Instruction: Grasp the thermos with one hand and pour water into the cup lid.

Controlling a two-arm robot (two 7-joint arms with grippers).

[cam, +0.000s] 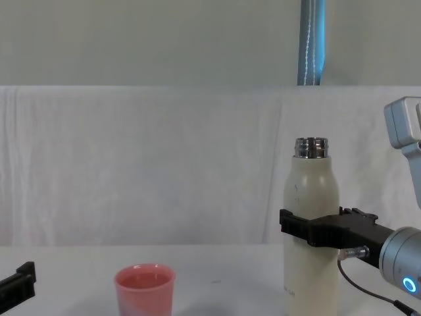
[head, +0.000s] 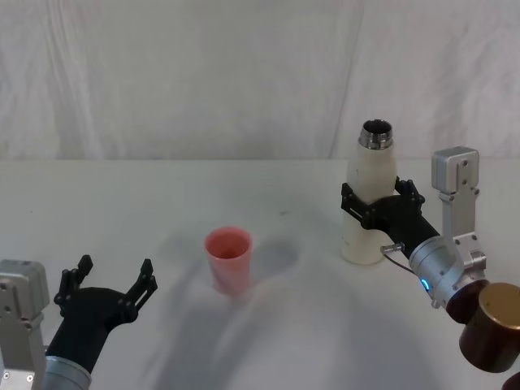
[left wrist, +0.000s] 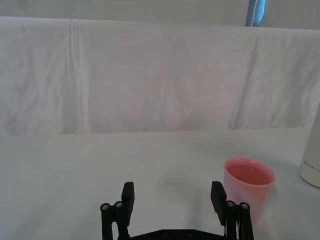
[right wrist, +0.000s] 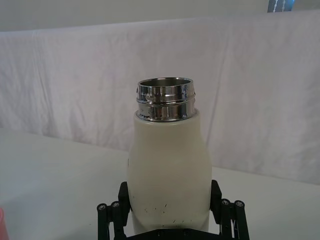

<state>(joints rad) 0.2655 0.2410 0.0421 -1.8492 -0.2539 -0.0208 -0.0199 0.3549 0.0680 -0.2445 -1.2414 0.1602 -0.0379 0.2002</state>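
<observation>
While right end effector (head: 378, 206) clamps thermos (head: 370, 184), base hidden in chest view.

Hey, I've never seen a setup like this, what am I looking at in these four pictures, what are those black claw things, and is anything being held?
This is a two-armed robot at a white table. The black claws are its grippers. One picture looks down from its head, one looks across from its chest, and two come from cameras on its wrists. The right gripper is closed around the middle of the thermos, a tall cream bottle with an open silver neck, standing upright on the table. The left gripper is open and holds nothing, low at the near left. Between them stands the cup lid, a small pink cup, upright and apart from both grippers.
</observation>
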